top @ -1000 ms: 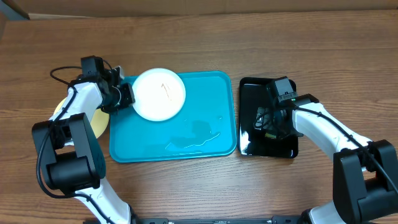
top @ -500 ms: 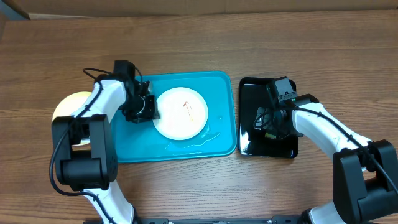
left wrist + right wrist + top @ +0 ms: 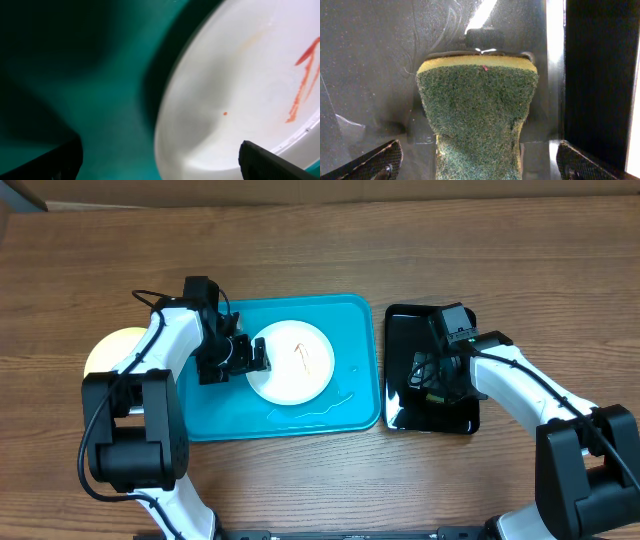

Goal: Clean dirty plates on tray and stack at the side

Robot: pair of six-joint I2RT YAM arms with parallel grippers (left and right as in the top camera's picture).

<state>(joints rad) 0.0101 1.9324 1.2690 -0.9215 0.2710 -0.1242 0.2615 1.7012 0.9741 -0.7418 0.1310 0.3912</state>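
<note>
A white plate (image 3: pixel 292 362) with an orange smear lies flat near the middle of the turquoise tray (image 3: pixel 220 410). My left gripper (image 3: pixel 252 356) stands open at its left rim. In the left wrist view the plate (image 3: pixel 240 85) has its edge between the two spread fingertips (image 3: pixel 280 162), with the tray (image 3: pixel 100 100) under it. A pale yellow-green plate (image 3: pixel 108 348) rests on the table left of the tray, partly behind the left arm. My right gripper (image 3: pixel 432 375) hangs open over a green scouring sponge (image 3: pixel 477 110), which lies between its fingers, neither touching it.
The sponge lies in a glossy black tray (image 3: pixel 400 340) right of the turquoise one. A thin puddle of water (image 3: pixel 310 412) glints on the turquoise tray's front part. Brown wooden table all around; both arm bases stand at the front edge.
The left gripper carried the white plate from the tray's back left corner to its middle, then opened and let it go. The right arm has not moved.
</note>
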